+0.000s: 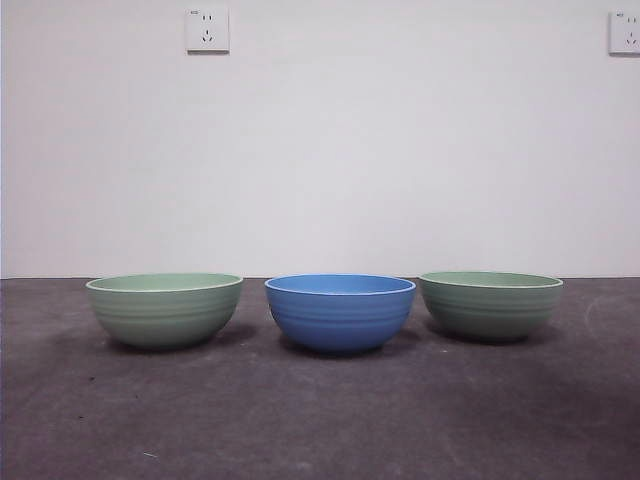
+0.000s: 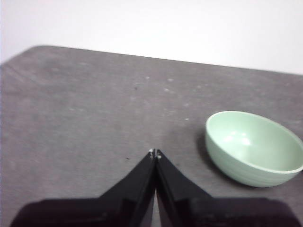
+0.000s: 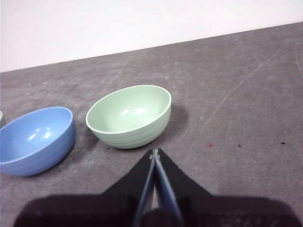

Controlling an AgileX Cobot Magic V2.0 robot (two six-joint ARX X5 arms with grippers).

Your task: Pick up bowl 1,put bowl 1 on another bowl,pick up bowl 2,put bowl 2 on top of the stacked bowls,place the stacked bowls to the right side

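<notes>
Above the table, both grippers hung with jaws pressed together, holding nothing: left gripper [image 2: 155, 152] near one green bowl [image 2: 254, 147], right gripper [image 3: 155, 152] near the other green bowl [image 3: 129, 115]. Blue bowl [image 1: 340, 311] sat centre, green bowls at 9 and 3 o'clock, all apart. Judged: nothing stacked yet; first pick needs jaws spread over a green rim.

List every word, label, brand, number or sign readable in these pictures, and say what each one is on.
None: no view shows any readable text.
The blue bowl and the two pale green bowls carry only plain ribs, no print.
The two wall sockets show only plug holes, no lettering.
The left gripper and right gripper bear no markings.
</notes>
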